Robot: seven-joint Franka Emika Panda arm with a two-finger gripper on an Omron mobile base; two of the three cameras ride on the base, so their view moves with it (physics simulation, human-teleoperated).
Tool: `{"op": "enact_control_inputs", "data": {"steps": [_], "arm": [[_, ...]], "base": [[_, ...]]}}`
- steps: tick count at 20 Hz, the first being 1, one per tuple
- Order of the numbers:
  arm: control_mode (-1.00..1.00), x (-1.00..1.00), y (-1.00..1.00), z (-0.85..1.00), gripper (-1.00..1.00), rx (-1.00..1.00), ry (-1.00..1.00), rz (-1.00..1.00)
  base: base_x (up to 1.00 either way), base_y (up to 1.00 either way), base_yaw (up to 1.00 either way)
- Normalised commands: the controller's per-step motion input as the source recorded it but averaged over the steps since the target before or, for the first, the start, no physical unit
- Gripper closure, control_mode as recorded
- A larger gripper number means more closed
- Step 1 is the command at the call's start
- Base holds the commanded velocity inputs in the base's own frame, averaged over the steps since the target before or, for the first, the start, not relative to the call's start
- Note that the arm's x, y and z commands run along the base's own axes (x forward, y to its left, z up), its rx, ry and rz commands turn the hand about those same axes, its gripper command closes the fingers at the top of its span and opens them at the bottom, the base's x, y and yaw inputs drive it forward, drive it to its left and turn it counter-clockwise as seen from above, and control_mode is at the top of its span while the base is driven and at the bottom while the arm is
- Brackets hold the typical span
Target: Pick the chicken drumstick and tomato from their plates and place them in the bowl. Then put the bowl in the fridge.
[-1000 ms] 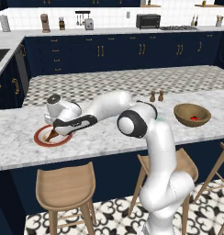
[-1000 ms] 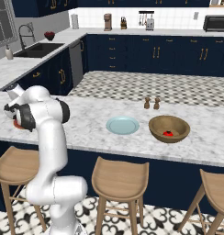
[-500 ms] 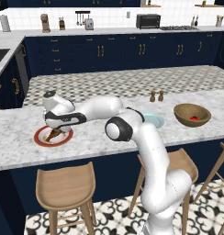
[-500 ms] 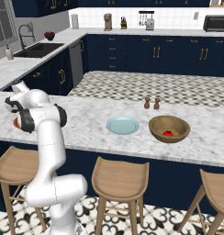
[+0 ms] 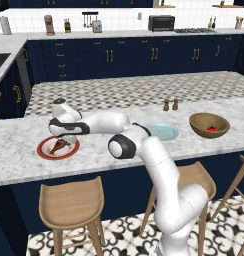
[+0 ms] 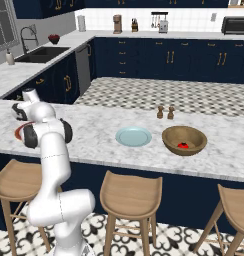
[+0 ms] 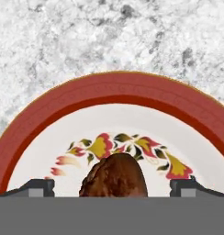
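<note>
So the hand (image 7: 112, 186) is hanging right over the red-rimmed plate (image 5: 58, 148) at the worktop's (image 5: 24, 150) 9 o'clock end, fingers spread wide either side of the chicken drumstick (image 7: 114, 176), while the tomato (image 6: 183, 145) already sits in the bowl (image 6: 184, 140) way over at 3 o'clock.

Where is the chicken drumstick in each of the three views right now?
Left base view: the chicken drumstick lies on the red-rimmed plate at the left, under the gripper.
Right base view: I cannot make it out; the arm covers all but a sliver of that plate at the far left.
Hand view: bottom centre, between the open fingers.
Shared landmark: the red-rimmed plate.
</note>
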Motion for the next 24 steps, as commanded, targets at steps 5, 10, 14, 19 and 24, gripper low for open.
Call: {"op": "enact_control_inputs", "data": {"steps": [5,10,14,19,24], "arm": [[-1.0,0.01,0.11,-0.29,-1.0,0.05,0.01,0.0],[-1.0,0.03,0.07,-0.18,-1.0,0.03,0.0,0.0],[-1.0,0.0,0.01,-0.24,1.0,0.0,0.0,0.0],[-1.0,-0.28,-0.43,0.15,1.0,0.01,-0.01,0.0],[-1.0,-0.46,-0.95,0.61,1.0,0.04,0.0,0.02]], "base": [[0.0,0.0,0.0],[0.0,0.0,0.0],[0.0,0.0,0.0],[0.0,0.0,0.0],[0.0,0.0,0.0]]}}
